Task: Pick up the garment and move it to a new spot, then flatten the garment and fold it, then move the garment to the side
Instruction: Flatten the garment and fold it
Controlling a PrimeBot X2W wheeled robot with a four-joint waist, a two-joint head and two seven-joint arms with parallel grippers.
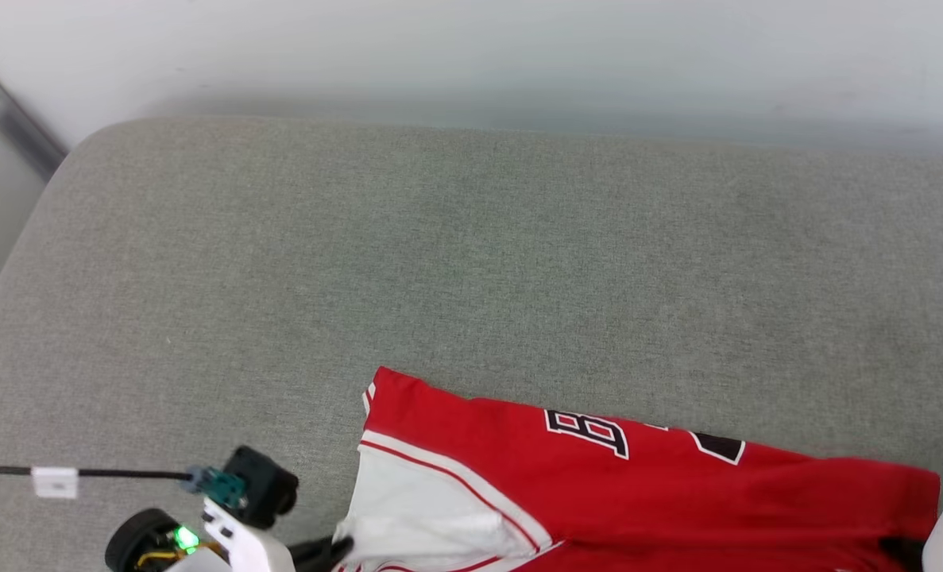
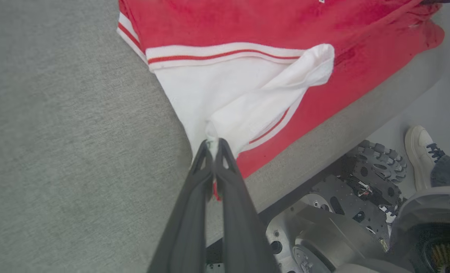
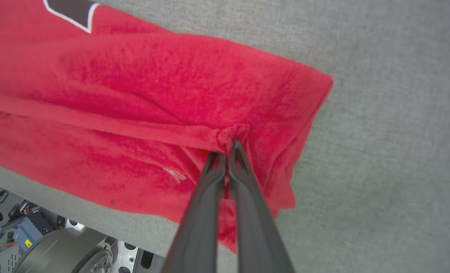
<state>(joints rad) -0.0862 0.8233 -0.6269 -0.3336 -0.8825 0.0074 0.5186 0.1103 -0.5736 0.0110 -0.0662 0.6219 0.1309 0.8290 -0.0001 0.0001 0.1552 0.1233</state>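
Grey upholstered cushion [image 1: 471,238] carries the red jersey [image 1: 646,492] along its near edge, left gripper [image 2: 212,146] clamped tight on the white sleeve [image 2: 217,87] and right gripper [image 3: 228,151] pinching a red fold, so both should open now, leaving the cloth lying on the cushion.

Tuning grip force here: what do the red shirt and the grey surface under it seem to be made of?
The garment: likely soft knit cloth, matte and slightly fuzzy; a nap shows close up and it bunches into soft folds. Its white sleeve looks alike. The grey surface: apparently woven upholstery, matte, with fine heathered texture and a rounded, padded-looking corner.
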